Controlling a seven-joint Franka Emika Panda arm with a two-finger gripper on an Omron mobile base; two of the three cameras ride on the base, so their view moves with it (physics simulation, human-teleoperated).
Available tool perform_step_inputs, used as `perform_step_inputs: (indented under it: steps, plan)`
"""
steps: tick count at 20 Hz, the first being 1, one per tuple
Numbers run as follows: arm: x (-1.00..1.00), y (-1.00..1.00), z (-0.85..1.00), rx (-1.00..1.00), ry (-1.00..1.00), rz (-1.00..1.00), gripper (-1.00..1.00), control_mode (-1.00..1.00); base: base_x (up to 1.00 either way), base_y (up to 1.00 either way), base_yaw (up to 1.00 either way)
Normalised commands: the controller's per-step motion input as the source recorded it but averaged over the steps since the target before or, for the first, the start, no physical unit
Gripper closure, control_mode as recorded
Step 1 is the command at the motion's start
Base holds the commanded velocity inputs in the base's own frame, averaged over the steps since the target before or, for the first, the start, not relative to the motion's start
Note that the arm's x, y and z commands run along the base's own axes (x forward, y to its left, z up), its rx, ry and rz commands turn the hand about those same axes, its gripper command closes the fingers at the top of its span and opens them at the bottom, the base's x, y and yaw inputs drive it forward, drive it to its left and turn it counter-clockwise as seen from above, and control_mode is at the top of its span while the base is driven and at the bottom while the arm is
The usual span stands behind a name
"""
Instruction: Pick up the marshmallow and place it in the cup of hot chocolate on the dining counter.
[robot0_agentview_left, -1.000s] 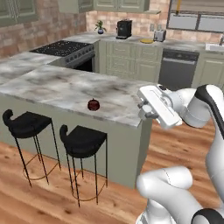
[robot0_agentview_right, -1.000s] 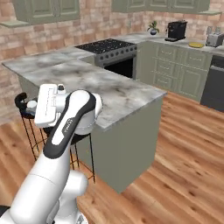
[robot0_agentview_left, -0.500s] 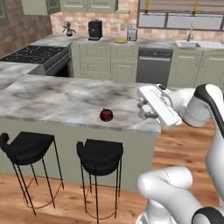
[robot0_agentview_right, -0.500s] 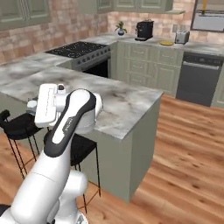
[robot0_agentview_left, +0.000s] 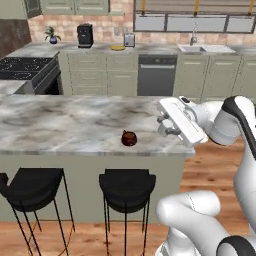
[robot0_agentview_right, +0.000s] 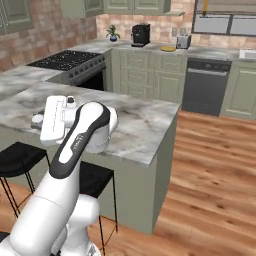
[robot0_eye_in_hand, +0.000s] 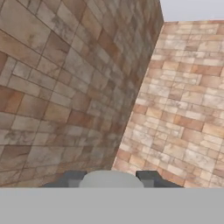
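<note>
One cup of hot chocolate (robot0_agentview_left: 129, 138) sits on the one dining counter (robot0_agentview_left: 60, 125), just left of the gripper (robot0_agentview_left: 164, 126). Two black stools (robot0_agentview_left: 126, 186) stand below it. Beyond the gripper are one coffee machine (robot0_agentview_left: 85, 35), one toaster (robot0_agentview_left: 129, 39) and one potted plant (robot0_agentview_left: 50, 35).

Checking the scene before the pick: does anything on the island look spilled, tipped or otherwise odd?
Nothing stands out. The cup of hot chocolate stands upright on the dining counter, with no spill around it, near the front edge. Both stools stand upright below.
</note>
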Motion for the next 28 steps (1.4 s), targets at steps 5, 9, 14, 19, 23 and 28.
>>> perform_step_inputs:
  steps: [5, 9, 14, 19, 23, 28]
  plan:
    - [0.0, 0.0, 0.0, 0.0, 0.0, 0.0, 1.0, 1.0, 0.57, -0.06, -0.22]
    - [0.0, 0.0, 0.0, 0.0, 0.0, 0.0, 1.0, 1.0, 0.59, 0.36, -0.36]
    - [0.0, 0.0, 0.0, 0.0, 0.0, 0.0, 1.0, 1.0, 0.66, 0.58, -0.31]
    - [0.3, 0.15, -0.1, -0.05, 0.02, -0.02, 1.0, -1.0, 0.37, 0.32, -0.08]
    - [0.66, 0.39, -0.36, -0.18, 0.07, -0.06, 1.0, -1.0, 0.0, 0.0, 0.0]
    - [0.67, 0.28, -0.4, -0.17, 0.11, -0.04, 1.0, -1.0, 0.0, 0.0, 0.0]
